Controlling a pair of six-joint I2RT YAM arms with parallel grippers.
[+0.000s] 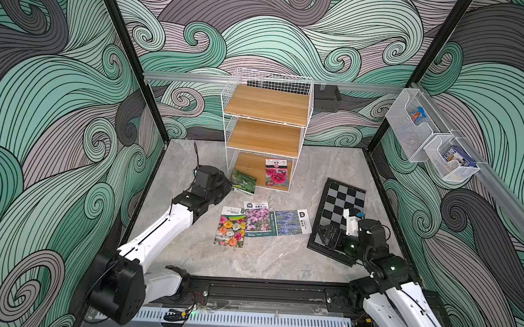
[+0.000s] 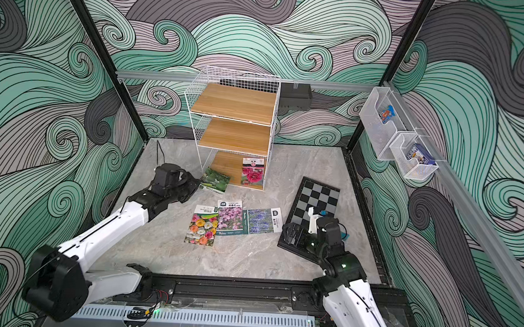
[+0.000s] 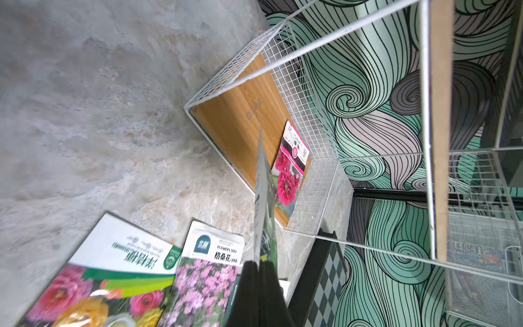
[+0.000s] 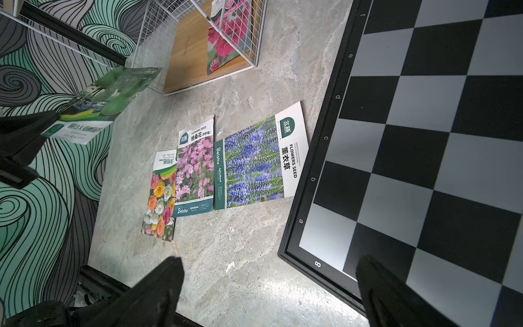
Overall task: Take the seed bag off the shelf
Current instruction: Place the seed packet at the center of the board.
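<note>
- Nearest to me, the right gripper (image 4: 267, 269) is hovering low over the near corner of the chessboard (image 1: 345, 199). Its fingers are standing spread wide and are gripping nothing.
- The chessboard is lying flat on the right side of the grey table (image 1: 249, 262), set at an angle to the table's edges.
- In the middle of the table three packets are lying face up in a row. The pink-cosmos bag (image 1: 257, 218) is overlapping an edge of the mixed-flower bag (image 1: 231, 230). The lavender bag (image 1: 288, 222) is sitting just beside the chessboard's frame.
- Beyond them, the left gripper (image 3: 258, 267) is pinching the green seed bag (image 1: 243, 181) by one edge, with its fingers pressed together on the packet.
- The green seed bag is hanging tilted above the table, out in front of the left front corner of the shelf's bottom tier. Whether its far corner is touching the wire, I cannot tell.
- The shelf (image 1: 268, 104) is standing upright at the back of the table.
- The pink seed bag (image 1: 277, 173) is lying on the shelf's bottom board, toward the right side.
- On the right wall, the clear bins (image 1: 410, 129) are holding small coloured items.
</note>
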